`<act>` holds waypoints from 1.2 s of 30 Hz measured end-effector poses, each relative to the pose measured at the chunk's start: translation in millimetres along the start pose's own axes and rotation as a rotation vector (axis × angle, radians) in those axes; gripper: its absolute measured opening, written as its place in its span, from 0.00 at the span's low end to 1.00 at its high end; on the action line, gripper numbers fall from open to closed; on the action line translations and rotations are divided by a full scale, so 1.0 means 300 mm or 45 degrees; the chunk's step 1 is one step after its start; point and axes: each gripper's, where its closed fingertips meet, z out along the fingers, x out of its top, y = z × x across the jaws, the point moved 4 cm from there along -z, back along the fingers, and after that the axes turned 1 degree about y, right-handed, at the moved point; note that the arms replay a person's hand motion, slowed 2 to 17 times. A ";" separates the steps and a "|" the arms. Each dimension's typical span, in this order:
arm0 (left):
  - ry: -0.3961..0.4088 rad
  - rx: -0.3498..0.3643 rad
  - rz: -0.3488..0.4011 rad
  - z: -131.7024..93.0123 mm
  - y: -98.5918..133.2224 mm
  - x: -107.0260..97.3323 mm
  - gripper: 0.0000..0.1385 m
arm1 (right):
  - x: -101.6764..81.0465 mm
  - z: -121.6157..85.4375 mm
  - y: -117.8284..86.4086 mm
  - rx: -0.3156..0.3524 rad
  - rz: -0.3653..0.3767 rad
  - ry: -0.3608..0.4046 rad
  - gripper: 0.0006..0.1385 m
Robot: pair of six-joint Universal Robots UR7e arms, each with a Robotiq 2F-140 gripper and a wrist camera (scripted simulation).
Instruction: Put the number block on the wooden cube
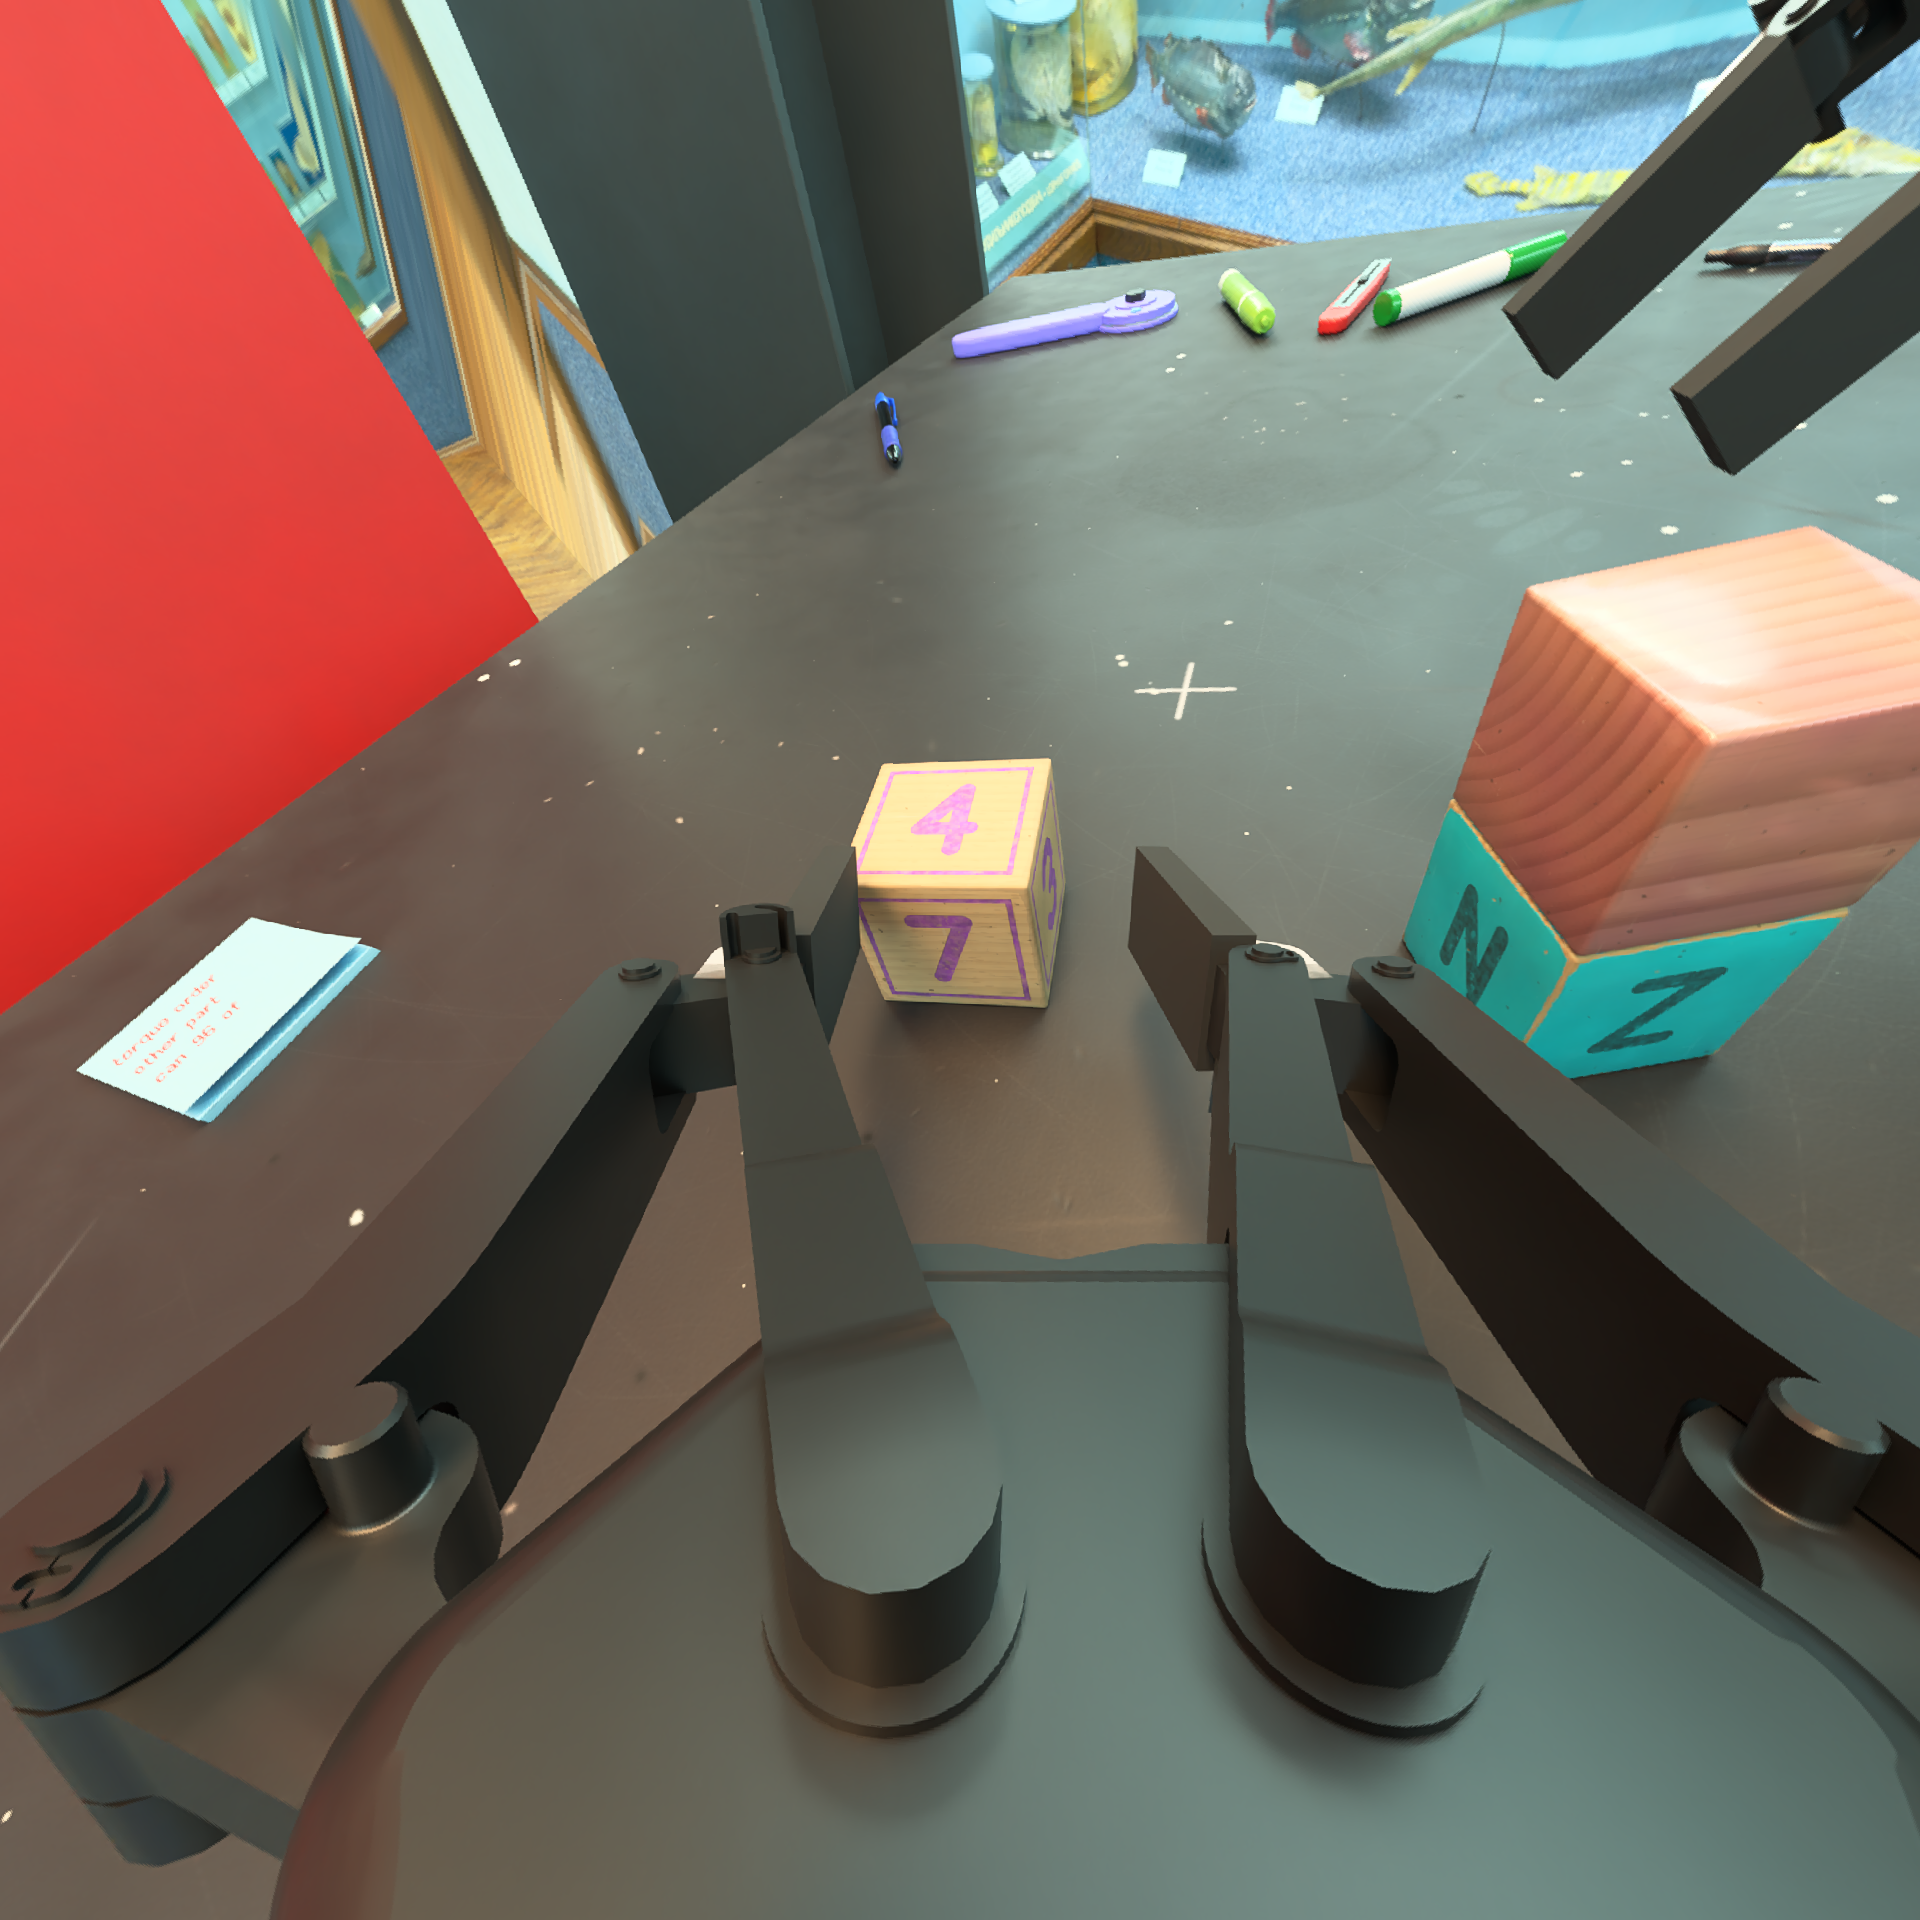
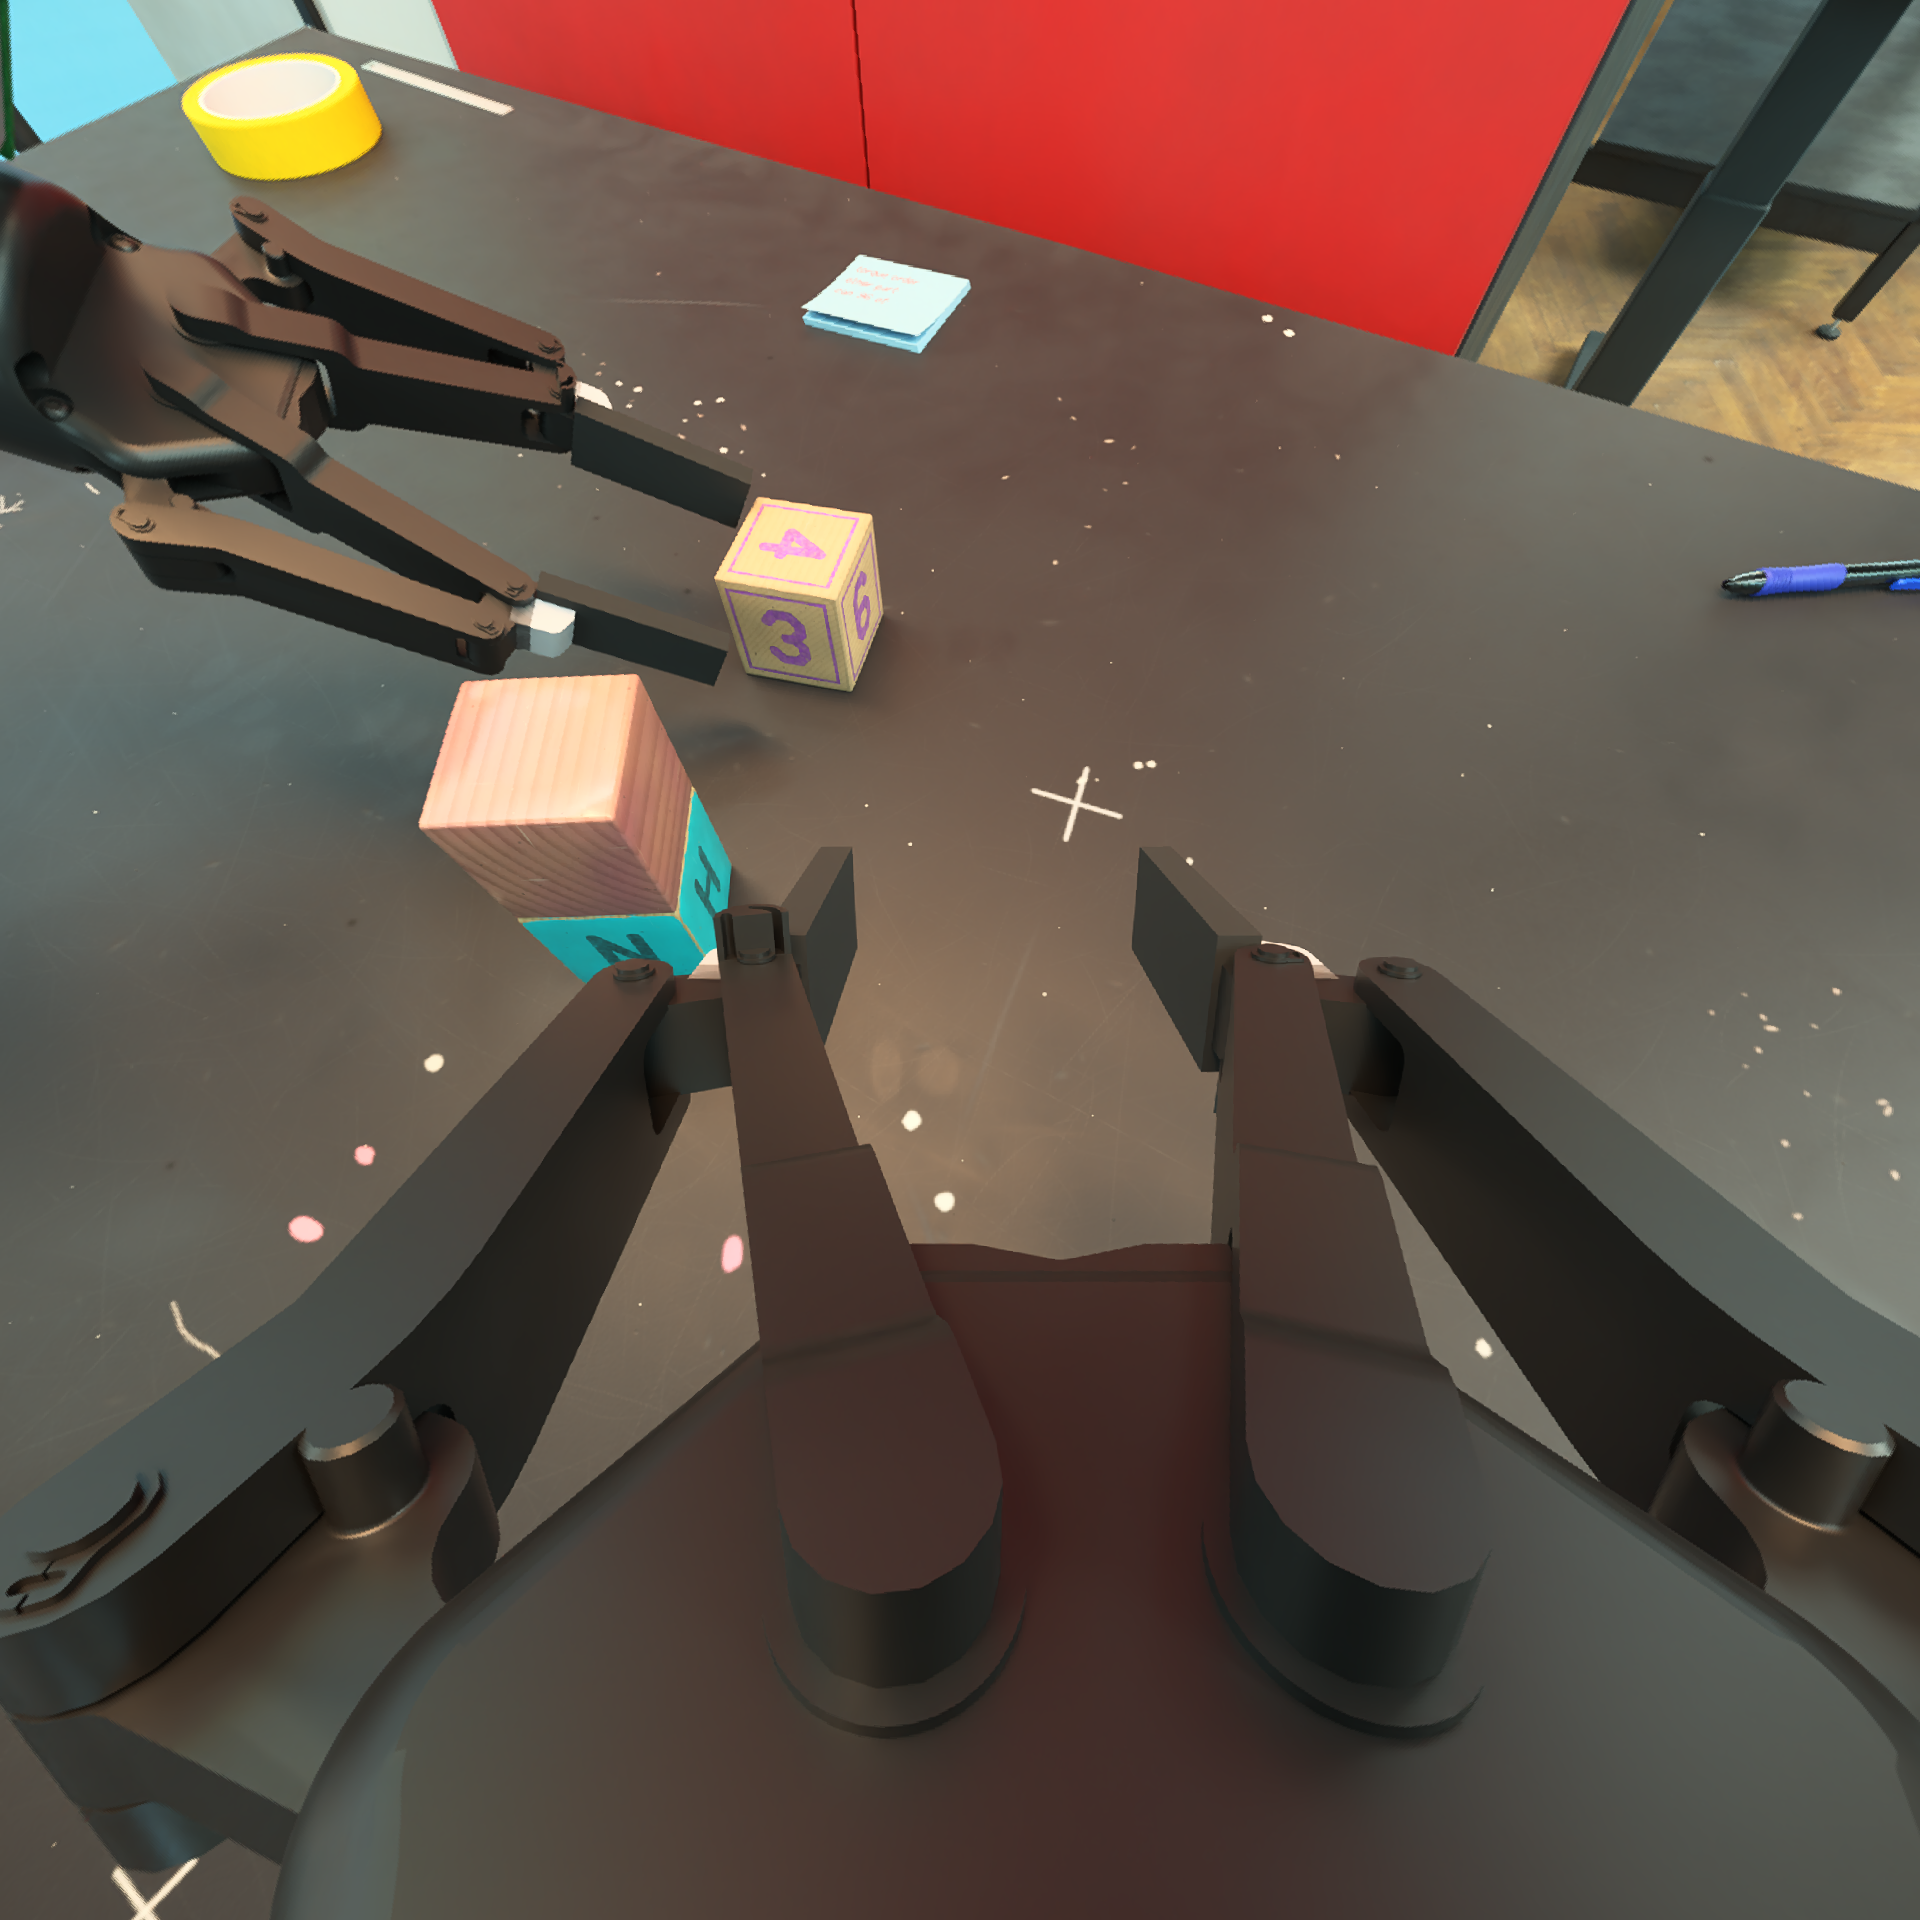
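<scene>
Fingers of the left tool [image 1: 992,914] are spread wide, with the number block [image 1: 954,883] sitting on the worktop [image 1: 1143,540] just past their tips; the left finger [image 1: 831,914] looks close to the block's side, though I cannot tell if it touches, and the right one stands clearly apart. Seen from the right wrist, that same left tool [image 2: 727,582] reaches in from the left with the number block [image 2: 800,592] just beyond its two tips. To the right of the block, near it, the pinkish wooden cube [image 1: 1704,727] rests on top of a teal letter block [image 1: 1600,987]. The right tool [image 2: 992,914] is also spread wide and holds nothing, hovering over bare worktop [image 2: 1351,623] with the wooden cube [image 2: 561,790] and teal letter block [image 2: 644,935] just to its left. Farther off lie a blue folded note [image 1: 229,1018], a blue pen [image 1: 888,428], a purple tool [image 1: 1065,322], a green marker [image 1: 1470,275] and a yellow tape roll [image 2: 281,109].
</scene>
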 end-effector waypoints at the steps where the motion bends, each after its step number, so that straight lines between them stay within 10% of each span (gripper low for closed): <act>1: 0.001 -0.005 -0.006 0.002 -0.003 0.001 0.51 | -0.001 0.001 0.000 0.000 -0.001 -0.002 0.52; 19: -0.017 -0.011 -0.001 0.021 -0.065 -0.001 0.51 | -0.010 0.011 0.004 -0.006 -0.017 -0.028 0.52; 36: -0.040 -0.206 -0.004 0.043 -0.060 -0.008 0.53 | -0.021 0.023 0.010 -0.006 -0.022 -0.056 0.52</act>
